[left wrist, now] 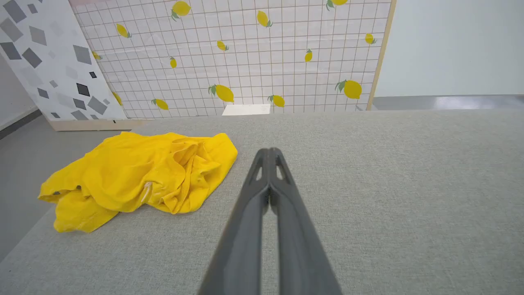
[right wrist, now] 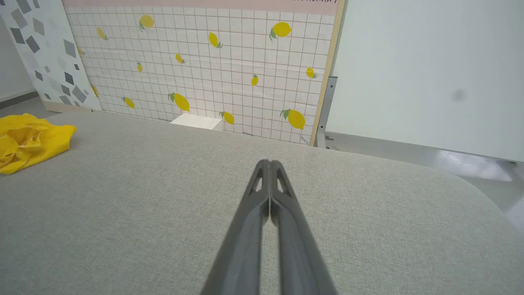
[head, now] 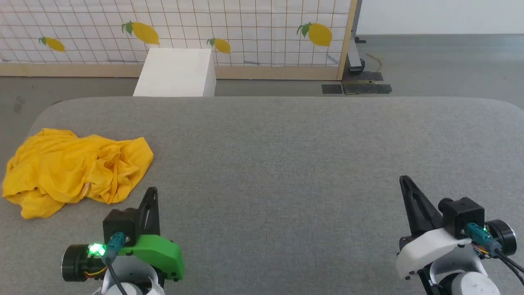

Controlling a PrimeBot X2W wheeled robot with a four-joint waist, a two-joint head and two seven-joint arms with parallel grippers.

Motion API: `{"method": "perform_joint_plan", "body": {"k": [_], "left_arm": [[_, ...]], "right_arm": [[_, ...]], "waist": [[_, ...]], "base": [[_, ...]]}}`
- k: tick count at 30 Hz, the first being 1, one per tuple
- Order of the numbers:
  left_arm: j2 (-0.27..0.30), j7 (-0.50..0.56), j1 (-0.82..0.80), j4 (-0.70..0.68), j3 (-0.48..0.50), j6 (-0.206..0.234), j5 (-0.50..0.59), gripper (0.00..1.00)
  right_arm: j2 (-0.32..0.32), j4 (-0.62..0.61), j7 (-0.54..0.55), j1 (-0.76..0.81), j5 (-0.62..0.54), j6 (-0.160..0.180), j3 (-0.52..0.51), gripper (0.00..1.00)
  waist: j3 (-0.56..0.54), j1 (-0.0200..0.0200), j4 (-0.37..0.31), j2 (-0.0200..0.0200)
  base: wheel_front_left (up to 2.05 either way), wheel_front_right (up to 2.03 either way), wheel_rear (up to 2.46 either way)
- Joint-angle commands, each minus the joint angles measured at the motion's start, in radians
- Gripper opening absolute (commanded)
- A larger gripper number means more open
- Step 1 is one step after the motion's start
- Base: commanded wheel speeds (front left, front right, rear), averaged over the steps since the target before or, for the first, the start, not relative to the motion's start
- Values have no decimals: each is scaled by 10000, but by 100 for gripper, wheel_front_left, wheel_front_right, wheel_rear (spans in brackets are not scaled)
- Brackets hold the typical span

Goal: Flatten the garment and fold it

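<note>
Left gripper (head: pixel 152 191) and right gripper (head: pixel 404 180) hovering, jaws pressed together, empty; garment (head: pixel 77 168) lying crumpled on tabletop (head: pixel 286 164). Flattening and folding both remaining.

L gripper (head: pixel 152 189) & R gripper (head: pixel 404 178) both closed, pointing fwd

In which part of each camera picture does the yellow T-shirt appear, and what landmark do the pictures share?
Head view: T-shirt at the middle left, crumpled.
Left wrist view: T-shirt left of centre.
Right wrist view: T-shirt at the left edge, partly cut off.
Shared landmark: white box at the foot of the lemon wall.
</note>
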State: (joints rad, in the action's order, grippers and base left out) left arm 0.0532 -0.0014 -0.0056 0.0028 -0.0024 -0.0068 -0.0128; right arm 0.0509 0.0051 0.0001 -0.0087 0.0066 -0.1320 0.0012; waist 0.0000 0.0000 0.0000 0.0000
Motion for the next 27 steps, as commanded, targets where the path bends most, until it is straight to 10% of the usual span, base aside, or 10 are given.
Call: {"method": "perform_joint_plan", "body": {"k": [1,13,14,27], "left_arm": [[-30,14,56,-28,24,68,128,0],[-30,14,56,-28,24,68,128,0],[0,0,0,0,4,0,0,100],[-3,-219,-12,194,-115,51,-193,100]], "right_arm": [[-7,-51,-1,87,-66,13,-12,0],[-7,-51,-1,87,-66,13,-12,0],[0,0,0,0,0,0,0,100],[-1,244,-220,52,266,1,-129,100]], "waist": [[0,0,0,0],[0,0,0,0],[0,0,0,0],[13,0,21,0]], "base": [[0,0,0],[0,0,0],[0,0,0],[0,0,0]]}}
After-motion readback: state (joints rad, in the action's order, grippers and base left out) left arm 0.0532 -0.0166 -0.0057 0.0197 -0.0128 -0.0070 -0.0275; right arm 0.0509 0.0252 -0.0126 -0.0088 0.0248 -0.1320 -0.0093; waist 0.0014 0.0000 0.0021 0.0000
